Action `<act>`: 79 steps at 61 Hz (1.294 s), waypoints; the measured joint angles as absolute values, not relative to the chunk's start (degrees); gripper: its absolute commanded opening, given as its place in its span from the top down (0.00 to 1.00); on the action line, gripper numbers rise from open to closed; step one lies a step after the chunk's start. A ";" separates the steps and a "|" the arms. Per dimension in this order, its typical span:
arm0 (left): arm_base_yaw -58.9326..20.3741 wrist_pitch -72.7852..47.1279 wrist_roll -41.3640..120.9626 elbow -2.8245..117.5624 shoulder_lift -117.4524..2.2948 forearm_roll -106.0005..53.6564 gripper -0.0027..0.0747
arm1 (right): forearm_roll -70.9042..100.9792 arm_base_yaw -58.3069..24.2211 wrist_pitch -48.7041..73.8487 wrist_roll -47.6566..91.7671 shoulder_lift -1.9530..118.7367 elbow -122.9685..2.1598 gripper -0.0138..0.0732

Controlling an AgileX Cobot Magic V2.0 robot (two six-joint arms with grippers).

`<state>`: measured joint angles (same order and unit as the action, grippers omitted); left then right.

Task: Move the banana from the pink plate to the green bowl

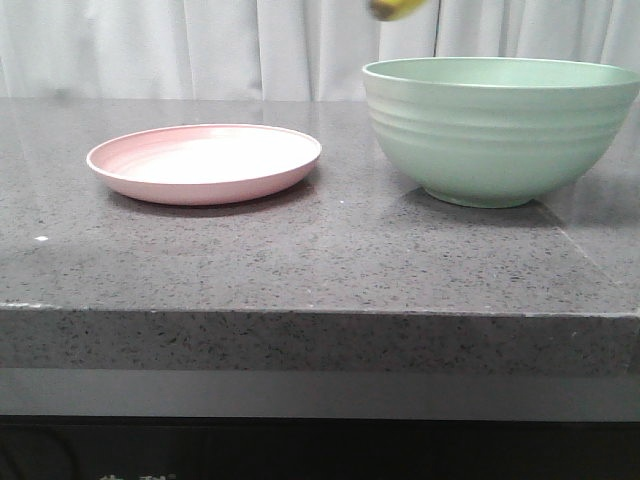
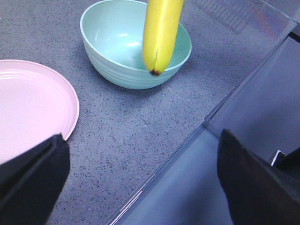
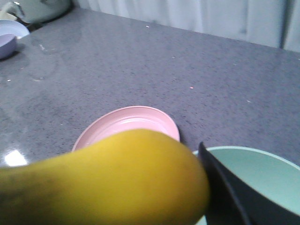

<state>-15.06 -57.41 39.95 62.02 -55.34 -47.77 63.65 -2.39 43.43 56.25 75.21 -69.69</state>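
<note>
Step in hand: carry phase. Pink plate [image 1: 204, 162] is bare, banana [image 2: 161, 33] is airborne, so pick is done and the drop is what's left.

Right gripper [image 3: 206, 206] is clamped on the banana. In the right wrist view the fruit fills the space at the fingers, with one dark finger [image 3: 229, 192] pressed against its side. The other finger isn't visible.

Left gripper [image 2: 140, 187] has its fingers wide apart and holds nothing. It is held up above the table, with the plate rim just beside one finger, and the green bowl [image 2: 136, 42] ahead of it.

Banana position: hanging from the right gripper, long axis strongly tilted, dark tip down. In the front view only a sliver of it shows at the top edge, above the bowl's near-left rim. From the left wrist view the tip overlaps the bowl's opening, but I can't tell whether it is truly centred over the cavity or over the rim.

Next move, my read: shift the right gripper further over the bowl's middle, lower until the tip is below the rim, then release. Risk: releasing now could clip the rim and bounce the banana onto the table [image 1: 300, 260].
</note>
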 measured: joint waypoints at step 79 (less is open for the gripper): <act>-15.06 -56.65 39.95 62.02 -55.34 -47.66 0.15 | 50.67 3.61 48.58 44.20 94.70 -81.70 0.10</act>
